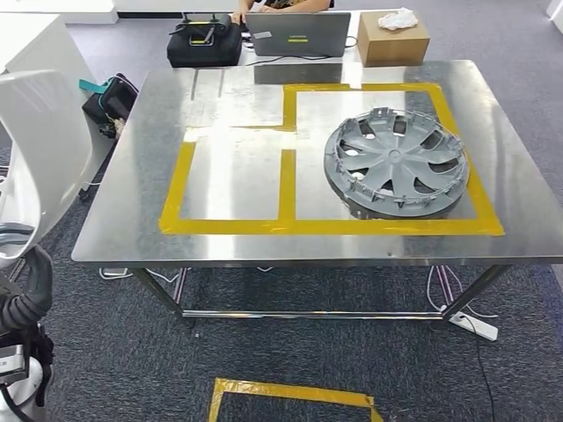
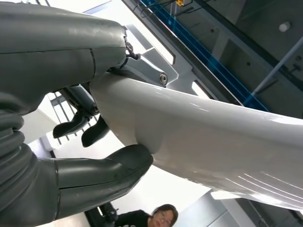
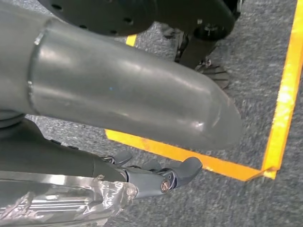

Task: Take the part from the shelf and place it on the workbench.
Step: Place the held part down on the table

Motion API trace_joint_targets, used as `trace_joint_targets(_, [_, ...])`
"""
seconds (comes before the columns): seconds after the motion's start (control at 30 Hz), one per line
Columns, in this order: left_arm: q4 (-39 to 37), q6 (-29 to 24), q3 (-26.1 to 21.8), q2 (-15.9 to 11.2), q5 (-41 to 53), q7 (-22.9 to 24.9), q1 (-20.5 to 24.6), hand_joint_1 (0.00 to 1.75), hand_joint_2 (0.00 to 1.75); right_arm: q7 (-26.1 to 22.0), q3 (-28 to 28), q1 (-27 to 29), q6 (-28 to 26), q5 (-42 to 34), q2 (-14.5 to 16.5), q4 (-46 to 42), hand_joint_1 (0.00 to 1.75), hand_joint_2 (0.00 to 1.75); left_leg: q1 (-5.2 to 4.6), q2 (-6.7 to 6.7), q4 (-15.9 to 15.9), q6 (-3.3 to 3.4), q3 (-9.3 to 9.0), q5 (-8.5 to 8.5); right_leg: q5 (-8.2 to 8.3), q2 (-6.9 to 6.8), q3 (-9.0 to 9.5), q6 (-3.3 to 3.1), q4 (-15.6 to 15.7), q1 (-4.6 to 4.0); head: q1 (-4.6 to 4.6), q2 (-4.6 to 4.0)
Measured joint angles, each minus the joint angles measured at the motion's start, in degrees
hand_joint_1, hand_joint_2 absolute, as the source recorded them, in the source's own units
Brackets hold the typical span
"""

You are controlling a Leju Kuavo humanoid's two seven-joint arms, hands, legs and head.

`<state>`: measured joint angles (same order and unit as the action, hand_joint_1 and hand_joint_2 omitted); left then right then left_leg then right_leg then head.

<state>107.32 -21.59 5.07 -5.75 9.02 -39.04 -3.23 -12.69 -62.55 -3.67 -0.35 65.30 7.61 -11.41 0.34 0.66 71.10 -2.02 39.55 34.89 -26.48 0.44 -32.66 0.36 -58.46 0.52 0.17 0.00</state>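
The part is a large white curved panel (image 1: 40, 149), raised at the left edge of the head view, beside the workbench's left end. My left hand (image 1: 30, 281) grips its lower edge from below. Up close, the thick grey thumb presses one face of the white panel (image 2: 214, 137) and the dark fingers (image 2: 76, 124) hook over the other face of my left hand (image 2: 89, 127). My right hand (image 3: 157, 175) hangs over the grey carpet with its fingers loosely extended and nothing in it. The steel workbench (image 1: 133, 211) stands straight ahead.
A grey hubcap (image 1: 396, 163) lies in the right yellow-taped rectangle; the left rectangle (image 1: 232, 176) is bare. A laptop (image 1: 299, 33), black bag (image 1: 202, 44) and cardboard box (image 1: 393, 40) line the far edge, where a person (image 1: 279, 4) sits. Yellow floor tape (image 1: 292, 391) marks the carpet.
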Motion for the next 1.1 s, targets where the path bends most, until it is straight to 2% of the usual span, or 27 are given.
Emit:
trace_joint_targets(0.03, [0.0, 0.0, 0.0, 0.0, 0.0, 0.0, 0.0, 1.75, 1.75, 0.0, 0.0, 0.0, 0.0, 0.0, 0.0, 0.0, 0.0, 0.0, 0.0, -0.03, -3.1, 0.18, -0.64, -2.28, -0.58, 0.05, 0.81, 0.11, 0.0, 0.01, 0.0, 0.0])
trace_joint_targets(0.07, [0.0, 0.0, 0.0, 0.0, 0.0, 0.0, 0.0, 1.75, 1.75, 0.0, 0.0, 0.0, 0.1, 0.0, 0.1, 0.0, 0.0, 0.0, -0.02, -0.13, -6.9, 0.38, -1.55, -5.53, -1.15, 0.1, 1.58, 0.29, 0.0, -0.02, 0.0, -0.01])
trace_joint_targets(0.1, [0.0, 0.0, 0.0, 0.0, 0.0, 0.0, 0.1, 1.75, 1.75, 0.0, 0.0, 0.0, 0.1, 0.0, 0.1, 0.0, 0.0, 0.0, -0.06, -0.29, -10.1, 0.59, -2.37, -8.05, -1.74, 0.19, 2.13, 0.55, 0.0, -0.1, -0.07, -0.01])
trace_joint_targets(0.13, [0.0, 0.1, 0.0, 0.0, 0.0, 0.0, 0.1, 1.75, 1.75, 0.0, 0.0, -0.1, 0.1, 0.1, 0.1, 0.0, 0.0, 0.0, -0.14, -0.42, -12.3, 0.85, -3.0, -9.79, -2.3, 0.23, 2.46, 0.91, 0.2, -0.19, -0.06, -0.01])
trace_joint_targets(0.17, [0.0, 0.1, 0.0, 0.0, 0.0, 0.0, 0.1, 1.75, 1.75, 0.1, 0.0, -0.1, 0.1, 0.1, 0.1, 0.0, 0.0, 0.0, -0.17, -0.48, -13.4, 1.13, -3.28, -10.46, -2.55, 0.25, 2.93, 1.34, 0.1, -0.28, -0.08, -0.01])
trace_joint_targets(0.27, [0.0, 0.2, -0.1, 0.0, -0.1, 0.0, 0.2, 1.75, 1.75, 0.1, 0.0, -0.2, 0.1, 0.2, 0.1, 0.0, 0.0, 0.0, 0.02, -0.31, -14.3, 2.28, -4.63, -10.59, -3.14, 0.1, 3.86, 2.56, -0.6, -0.38, 0.08, 0.0])
trace_joint_targets(0.3, [0.0, 0.2, -0.1, 0.0, -0.1, 0.0, 0.3, 1.75, 1.75, 0.0, 0.0, -0.2, 0.1, 0.2, 0.1, 0.0, 0.0, 0.0, 0.07, -0.31, -14.3, 2.67, -5.28, -10.58, -3.92, 0.05, 3.21, 2.79, -2.1, -0.38, 0.16, 0.0])
trace_joint_targets(0.33, [0.0, 0.2, -0.1, 0.0, -0.1, 0.0, 0.3, 1.75, 1.75, 0.0, 0.0, -0.3, 0.1, 0.3, 0.1, 0.0, 0.0, 0.0, 0.08, -0.32, -14.3, 2.99, -5.85, -10.36, -5.06, 0.01, 1.79, 2.97, -4.8, -0.36, 0.17, 0.0])
trace_joint_targets(0.4, [0.0, 0.2, -0.1, 0.0, 0.0, 0.0, 0.3, 1.75, 1.75, 0.0, 0.0, -0.2, 0.1, 0.4, 0.1, 0.0, 0.0, 0.0, 0.0, -0.32, -14.3, 3.38, -6.77, -9.58, -7.98, -0.02, -2.75, 3.17, -12.1, -0.35, 0.19, 0.0])
trace_joint_targets(0.43, [0.0, 0.2, -0.1, 0.0, 0.0, 0.0, 0.3, 1.75, 1.75, 0.0, 0.0, -0.2, 0.1, 0.5, 0.2, 0.0, 0.0, 0.0, -0.04, -0.26, -14.3, 3.44, -7.31, -9.05, -9.22, -0.01, -4.99, 3.24, -14.7, -0.36, 0.18, 0.0])
trace_joint_targets(0.47, [0.0, 0.2, -0.1, 0.0, 0.0, 0.0, 0.2, 1.75, 1.75, 0.0, 0.0, -0.1, 0.1, 0.5, 0.2, 0.0, 0.0, 0.0, -0.06, -0.18, -14.3, 3.44, -7.98, -8.44, -9.89, -0.01, -6.52, 3.25, -15.7, -0.36, 0.2, 0.0])
trace_joint_targets(0.5, [0.0, 0.2, -0.1, 0.0, 0.0, 0.0, 0.2, 1.75, 1.75, 0.0, 0.0, 0.0, 0.1, 0.5, 0.2, 0.0, 0.0, 0.0, -0.07, -0.09, -14.3, 3.4, -8.86, -7.75, -9.54, -0.02, -7.15, 3.2, -14.7, -0.37, 0.2, 0.0])
trace_joint_targets(0.53, [0.0, 0.2, -0.1, 0.0, 0.0, 0.0, 0.1, 1.75, 1.75, 0.0, 0.0, 0.0, 0.1, 0.5, 0.2, 0.0, 0.0, 0.0, -0.07, -0.03, -14.3, 3.31, -9.91, -6.96, -7.9, -0.02, -7.0, 3.08, -12.0, -0.39, 0.21, 0.0])
trace_joint_targets(0.6, [0.0, 0.3, -0.1, 0.0, 0.0, 0.0, 0.1, 1.75, 1.75, 0.0, 0.0, 0.1, 0.1, 0.6, 0.2, 0.1, 0.0, 0.0, -0.12, 0.04, -14.2, 2.98, -11.81, -5.37, -1.48, -0.08, -6.01, 2.6, -5.1, -0.45, 0.22, -0.01])
trace_joint_targets(0.63, [0.0, 0.5, -0.1, 0.0, 0.0, 0.0, 0.1, 1.75, 1.75, 0.1, 0.1, 0.2, 0.2, 0.6, 0.2, 0.1, 0.0, 0.0, -0.19, 0.09, -14.2, 2.69, -12.4, -4.66, 1.05, -0.14, -5.52, 2.25, -2.8, -0.56, 0.2, -0.01])
trace_joint_targets(0.67, [-0.1, 0.8, -0.1, 0.0, 0.0, 0.0, 0.1, 1.75, 1.75, 0.2, 0.1, 0.2, 0.2, 0.7, 0.2, 0.1, 0.0, 0.0, -0.24, 0.16, -14.3, 2.34, -12.88, -4.25, 2.76, -0.2, -5.29, 1.8, -1.6, -0.68, 0.17, -0.02])
trace_joint_targets(0.73, [-0.1, 1.5, 0.0, 0.0, 0.1, 0.0, 0.4, 1.75, 1.75, 0.4, 0.1, 0.2, 0.3, 0.9, 0.3, 0.1, 0.0, 0.0, -0.33, 0.25, -14.8, 1.66, -13.54, -3.98, 2.92, -0.28, -4.6, 1.04, -1.1, -0.76, 0.16, -0.02])
trace_joint_targets(0.77, [-0.2, 1.8, 0.0, 0.0, 0.3, 0.1, 0.7, 1.75, 1.75, 0.4, 0.1, 0.1, 0.3, 1.0, 0.3, 0.1, 0.0, 0.0, -0.34, 0.2, -14.3, 1.39, -13.54, -4.09, 2.98, -0.27, -4.15, 0.76, -0.8, -0.58, 0.16, -0.01])
trace_joint_targets(0.8, [-0.3, 2.0, 0.1, 0.0, 0.7, 0.2, 1.2, 1.75, 1.75, 0.5, 0.1, 0.0, 0.3, 1.2, 0.4, 0.1, 0.0, 0.0, -0.34, 0.15, -12.7, 1.12, -12.74, -4.03, 2.87, -0.26, -3.59, 0.53, -0.5, -0.39, 0.15, -0.01])
trace_joint_targets(0.83, [-0.6, 2.3, 0.3, 0.0, 1.1, 0.3, 1.8, 1.75, 1.75, 0.5, 0.1, -0.1, 0.3, 1.4, 0.4, 0.1, 0.0, 0.0, -0.29, 0.09, -9.9, 0.83, -11.13, -3.54, 2.66, -0.21, -3.05, 0.36, -0.3, -0.2, 0.09, -0.01])
trace_joint_targets(0.9, [-1.7, 2.9, 1.1, 0.0, 2.2, 0.9, 3.5, 1.75, 1.75, 0.4, 0.2, -0.3, 0.5, 1.9, 0.5, 0.1, 0.0, 0.0, -0.1, 0.03, -2.6, 0.21, -6.12, -0.96, 1.95, -0.2, -2.22, 0.07, 0.0, -0.05, 0.04, -0.02])
trace_joint_targets(0.93, [-2.5, 3.1, 1.6, 0.0, 2.8, 1.2, 4.4, 1.75, 1.75, 0.4, 0.3, -0.4, 0.6, 2.1, 0.5, 0.1, 0.0, 0.0, -0.01, 0.02, 0.1, 0.02, -3.77, 0.43, 1.55, -0.19, -1.85, 0.03, 0.0, -0.03, 0.04, -0.02])
trace_joint_targets(0.97, [-3.2, 3.3, 2.2, 0.0, 3.3, 1.5, 5.1, 1.75, 1.75, 0.4, 0.4, -0.5, 0.7, 2.3, 0.5, 0.1, 0.0, 0.0, 0.05, 0.01, 1.2, -0.08, -2.13, 0.89, 1.15, -0.13, -1.41, -0.01, 0.0, -0.01, 0.05, -0.01])
trace_joint_targets(1.0, [-3.9, 3.4, 2.7, 0.0, 3.7, 1.8, 5.8, 1.75, 1.75, 0.4, 0.6, -0.5, 0.7, 2.4, 0.5, 0.1, 0.0, 0.0, 0.11, 0.0, 0.5, -0.1, -1.41, -0.21, 0.74, -0.02, -0.89, -0.01, 0.0, 0.02, 0.05, -0.01])
trace_joint_targets(1.03, [-4.5, 3.5, 3.1, 0.0, 4.0, 2.0, 6.4, 1.75, 1.75, 0.4, 0.7, -0.6, 0.8, 2.5, 0.5, 0.1, 0.0, 0.0, 0.15, -0.01, -2.1, -0.1, -1.57, -2.95, 0.33, 0.11, -0.29, 0.05, 0.0, 0.07, 0.05, -0.01])
trace_joint_targets(1.07, [-5.2, 3.6, 3.6, 0.0, 4.3, 2.2, 7.0, 1.75, 1.75, 0.4, 0.8, -0.6, 0.9, 2.6, 0.5, 0.1, 0.0, 0.0, 0.18, -0.04, -5.7, -0.1, -2.24, -6.59, -0.09, 0.25, 0.25, 0.2, 0.0, 0.13, 0.05, -0.01])
trace_joint_targets(1.1, [-5.9, 3.9, 4.0, 0.0, 4.7, 2.5, 7.7, 1.75, 1.75, 0.4, 0.9, -0.6, 0.9, 2.8, 0.6, 0.1, 0.0, 0.0, 0.15, -0.1, -9.3, -0.04, -2.94, -9.26, -0.47, 0.38, 0.73, 0.45, -0.1, 0.13, 0.04, -0.01])
